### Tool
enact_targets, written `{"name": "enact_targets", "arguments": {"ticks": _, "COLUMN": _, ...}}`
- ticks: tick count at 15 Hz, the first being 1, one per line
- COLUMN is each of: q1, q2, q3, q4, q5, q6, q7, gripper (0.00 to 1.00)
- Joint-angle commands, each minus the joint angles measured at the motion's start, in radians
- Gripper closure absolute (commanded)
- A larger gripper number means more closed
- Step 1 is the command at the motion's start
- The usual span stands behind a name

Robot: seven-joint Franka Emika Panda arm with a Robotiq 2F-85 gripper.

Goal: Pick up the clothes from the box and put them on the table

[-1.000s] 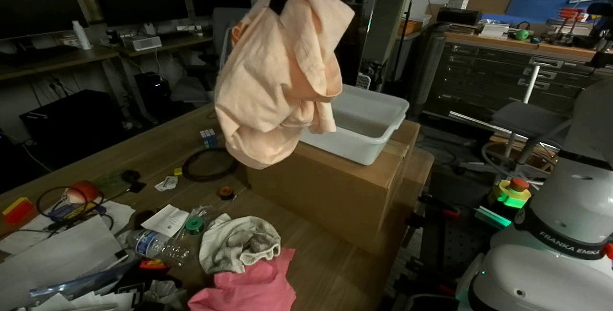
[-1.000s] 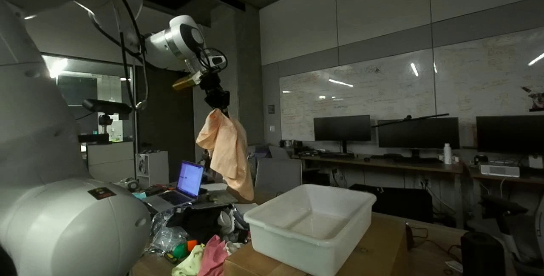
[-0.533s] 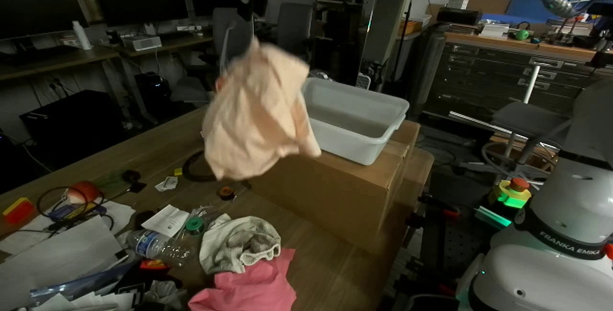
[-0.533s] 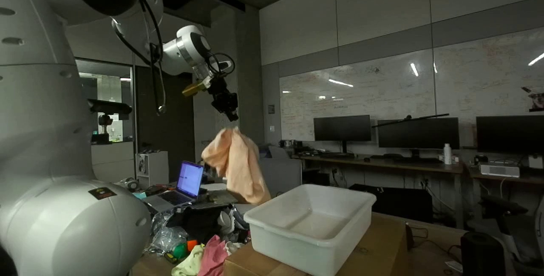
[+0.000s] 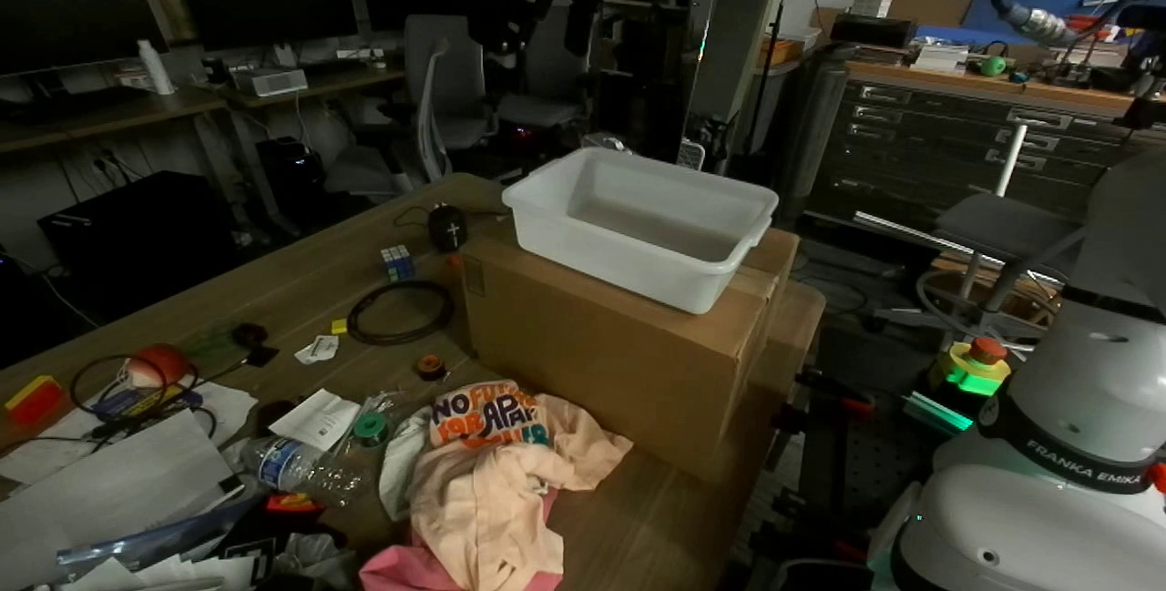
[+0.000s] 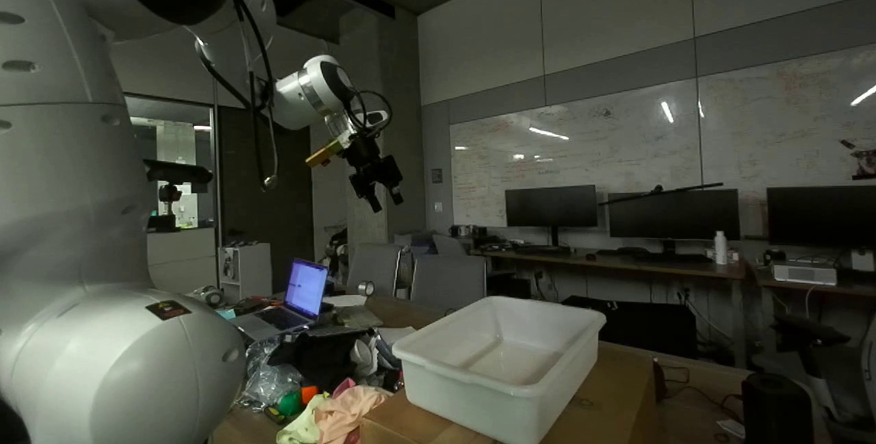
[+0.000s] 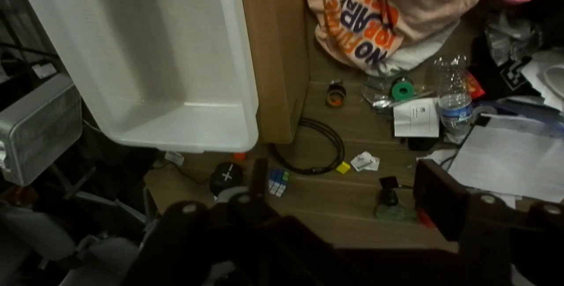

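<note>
- The black Robotiq gripper (image 6: 387, 203) hangs high above the brown wooden worktable (image 5: 629, 527), its two fingers spread wide apart and slanting downward.
- Below it, the peach garment (image 5: 496, 491) lies crumpled on the worktable, its orange, purple and teal lettering facing up, right beside the carton (image 5: 601, 363); whether those two touch, I cannot tell.
- The white garment (image 5: 398, 473) pokes out from under one edge of the peach garment.
- The pink garment (image 5: 410, 570) lies partly beneath it too.
- The yellow-green garment (image 6: 304, 423) rests against the peach one, seen in an exterior view.
- The white plastic tub (image 5: 619, 265) sits upright on top of the brown cardboard carton, its inner floor showing in the wrist view.
- Past the carton's end are a Rubik's cube (image 5: 397, 263) and a coil of black cable (image 5: 392, 341).
- A clear plastic bottle (image 5: 301, 468) lies near the garments, among papers.
- Farther off, a laptop (image 6: 306, 288) stands with its screen lit.
</note>
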Motion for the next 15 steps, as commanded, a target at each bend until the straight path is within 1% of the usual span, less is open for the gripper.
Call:
{"name": "enact_targets", "arguments": {"ticks": 1, "q1": 0.036, "q2": -0.099, "q3": -0.077, "q4": -0.078, "q5": 0.161, "q6": -0.109, "q7": -0.122, "gripper": 0.00}}
{"name": "enact_targets", "arguments": {"ticks": 5, "q1": 0.043, "q2": -0.227, "q3": -0.144, "q4": -0.175, "q5": 0.328, "q6": -0.257, "q7": -0.270, "gripper": 0.00}}
{"name": "enact_targets", "arguments": {"ticks": 7, "q1": 0.044, "q2": -0.297, "q3": -0.173, "q4": -0.225, "q5": 0.379, "q6": -0.312, "q7": -0.346, "gripper": 0.00}}
{"name": "enact_targets", "arguments": {"ticks": 8, "q1": 0.038, "q2": -0.335, "q3": -0.182, "q4": -0.251, "q5": 0.391, "q6": -0.333, "q7": -0.363, "gripper": 0.00}}
{"name": "enact_targets", "arguments": {"ticks": 10, "q1": 0.024, "q2": -0.404, "q3": -0.193, "q4": -0.306, "q5": 0.401, "q6": -0.341, "q7": -0.370, "gripper": 0.00}}
{"name": "enact_targets", "arguments": {"ticks": 15, "q1": -0.013, "q2": -0.564, "q3": -0.205, "q4": -0.443, "q5": 0.413, "q6": -0.230, "q7": -0.322, "gripper": 0.00}}
